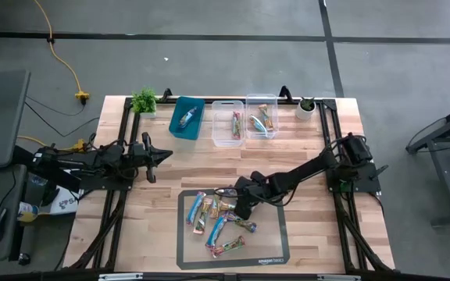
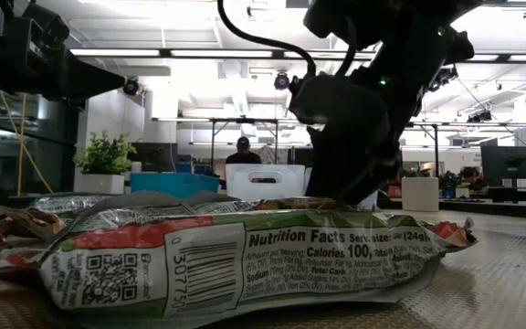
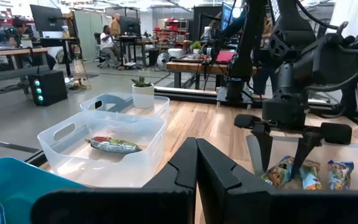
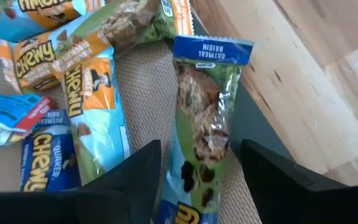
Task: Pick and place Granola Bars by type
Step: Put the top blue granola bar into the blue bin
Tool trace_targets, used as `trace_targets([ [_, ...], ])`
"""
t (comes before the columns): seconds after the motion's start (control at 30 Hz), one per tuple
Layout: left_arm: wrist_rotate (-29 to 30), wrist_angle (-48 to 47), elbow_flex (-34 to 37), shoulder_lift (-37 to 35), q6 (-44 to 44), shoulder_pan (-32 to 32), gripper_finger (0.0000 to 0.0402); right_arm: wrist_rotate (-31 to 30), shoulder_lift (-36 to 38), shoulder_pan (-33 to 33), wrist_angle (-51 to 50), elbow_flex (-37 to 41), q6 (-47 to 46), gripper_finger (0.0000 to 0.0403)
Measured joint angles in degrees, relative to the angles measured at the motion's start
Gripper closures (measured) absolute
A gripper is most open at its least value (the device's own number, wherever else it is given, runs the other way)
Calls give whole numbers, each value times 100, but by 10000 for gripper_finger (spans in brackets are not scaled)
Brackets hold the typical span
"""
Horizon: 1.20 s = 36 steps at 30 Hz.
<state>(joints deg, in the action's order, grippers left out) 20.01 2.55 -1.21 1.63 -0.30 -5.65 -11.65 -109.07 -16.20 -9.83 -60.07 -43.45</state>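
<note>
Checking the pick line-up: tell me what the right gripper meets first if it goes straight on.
Probably the oatmeal raisin bar, lying between the open fingers of the right gripper on the mat. How much gap remains is unclear.

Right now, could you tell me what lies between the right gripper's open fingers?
In the right wrist view, a green oatmeal raisin granola bar lies between the right gripper fingers.
</note>
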Motion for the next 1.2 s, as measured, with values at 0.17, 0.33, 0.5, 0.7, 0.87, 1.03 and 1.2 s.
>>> trace_targets([
  [0.17, 0, -2, -2, 0, -1, 0, 401, -123, -74, -1, 237, -2, 81, 196],
  [0.33, 0, -2, 0, 0, 0, 0, 401, -185, -112, -6, 360, -2, 142, 196],
  [0.5, 0, -2, -2, 0, -2, 0, 401, -372, -218, -117, 448, -4, 350, 196],
  [0.7, 0, -2, 0, 0, -2, 0, 401, -723, -280, -313, 452, -7, 753, 207],
  [0.87, 0, -2, -1, 0, 0, 0, 401, -871, -291, -430, 427, -2, 1035, 235],
  [1.03, 0, -2, -2, 0, -2, 0, 401, -905, -291, -440, 392, -2, 998, 261],
  [1.2, 0, -2, -1, 0, 0, 0, 401, -969, -291, -445, 370, -2, 972, 284],
])
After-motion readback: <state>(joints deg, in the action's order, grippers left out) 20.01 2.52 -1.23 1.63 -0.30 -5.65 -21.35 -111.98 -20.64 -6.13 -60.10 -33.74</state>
